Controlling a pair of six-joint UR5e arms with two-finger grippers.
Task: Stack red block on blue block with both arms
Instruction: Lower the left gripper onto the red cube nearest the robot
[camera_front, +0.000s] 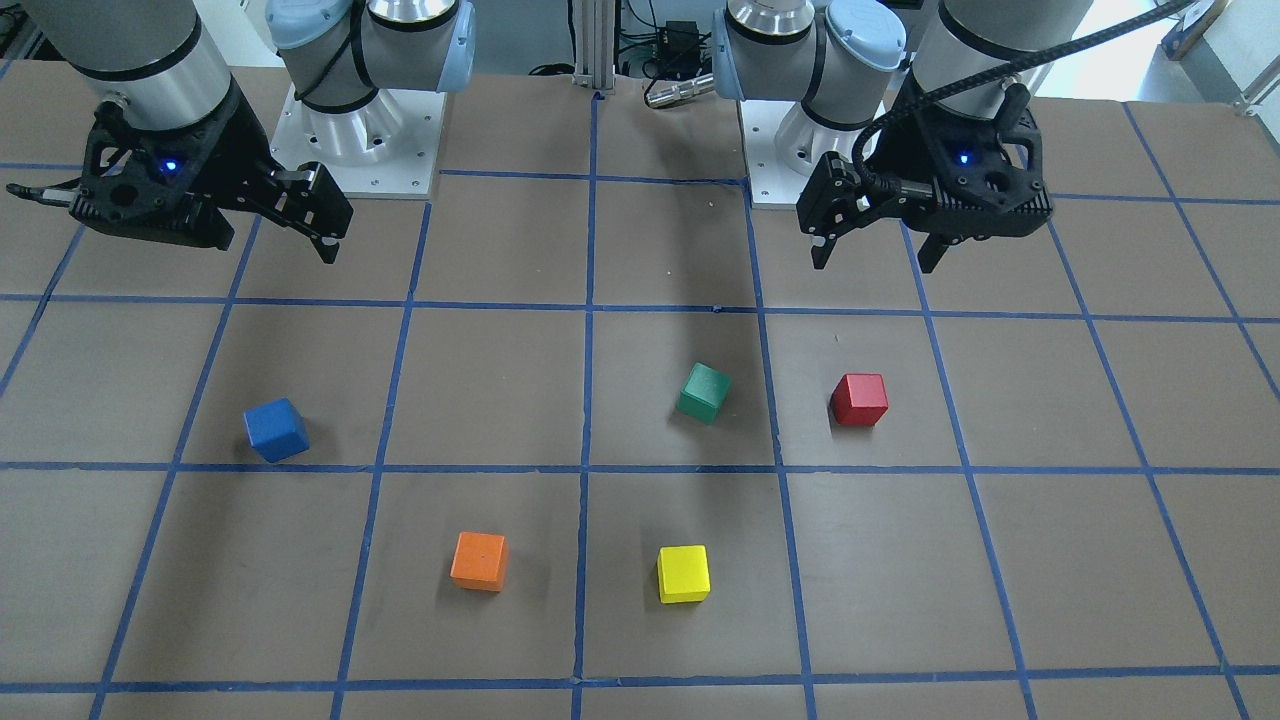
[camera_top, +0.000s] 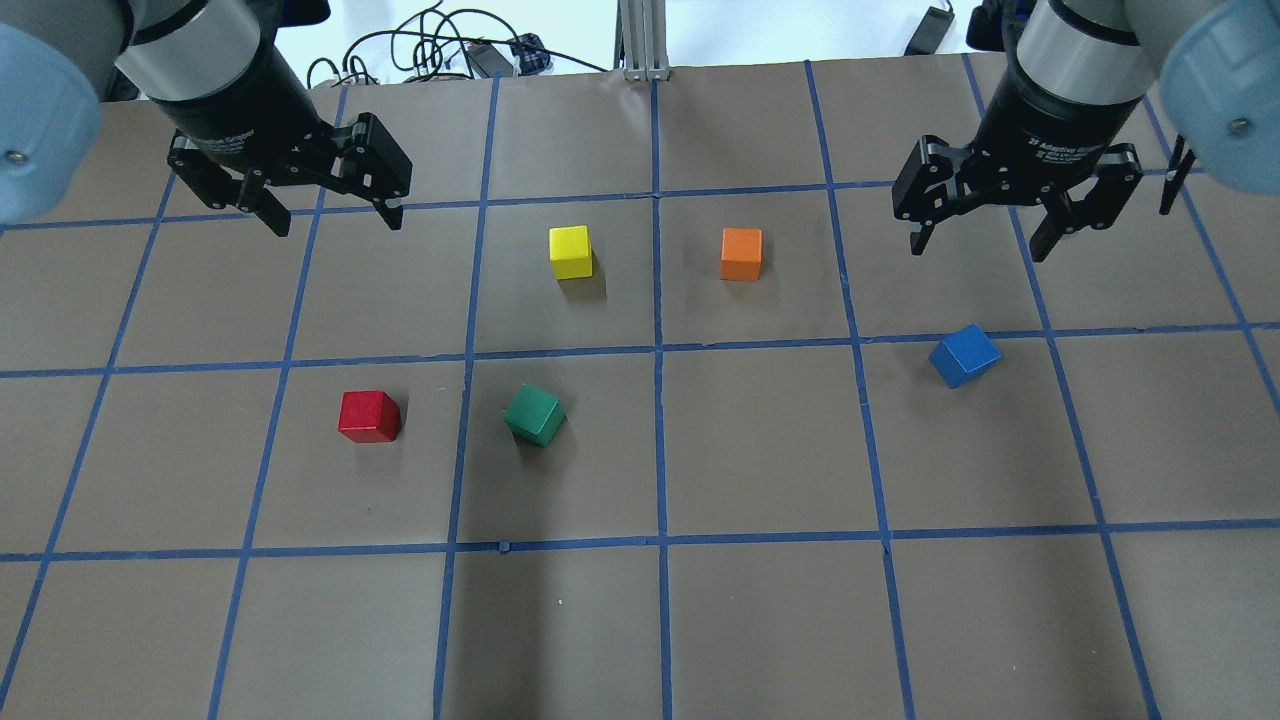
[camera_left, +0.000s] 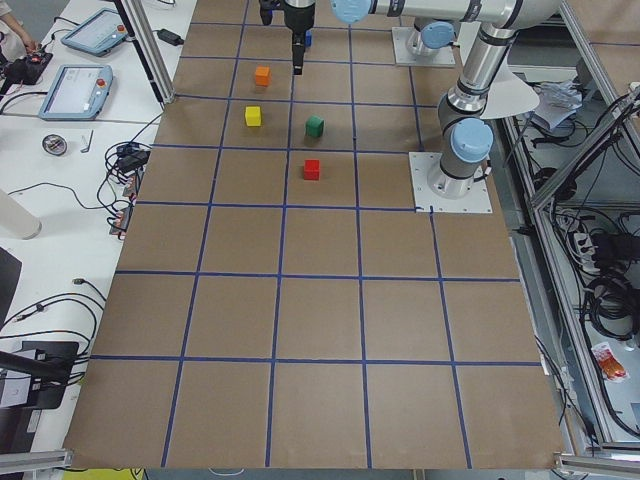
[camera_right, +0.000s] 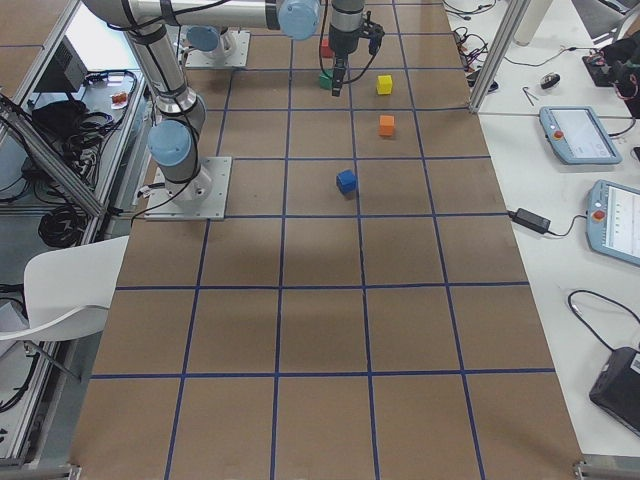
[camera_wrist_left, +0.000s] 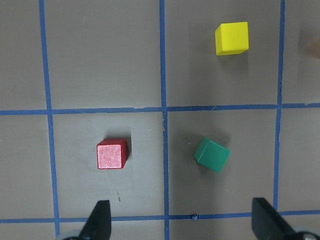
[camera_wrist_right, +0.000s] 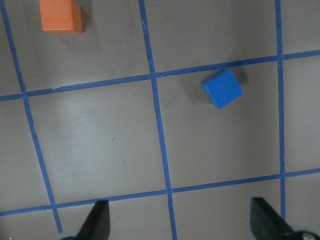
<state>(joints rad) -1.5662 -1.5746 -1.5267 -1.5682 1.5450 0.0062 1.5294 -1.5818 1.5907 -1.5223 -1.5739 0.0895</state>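
The near right arm (camera_right: 165, 95) rises from its base plate (camera_right: 205, 190) at the view's left edge and reaches across the top of the brown table (camera_right: 320, 330), which is marked with a blue tape grid. The right gripper (camera_right: 340, 70) hangs high above the table. The blue block (camera_right: 346, 181) sits alone, nearest the camera. Beyond it lie the orange cube (camera_right: 387, 125), the yellow cube (camera_right: 384, 84) and the green cube (camera_right: 325, 79). The red block (camera_right: 325, 47) is partly hidden by the gripper. Two tablets (camera_right: 570, 135) rest on the white bench (camera_right: 540, 260).
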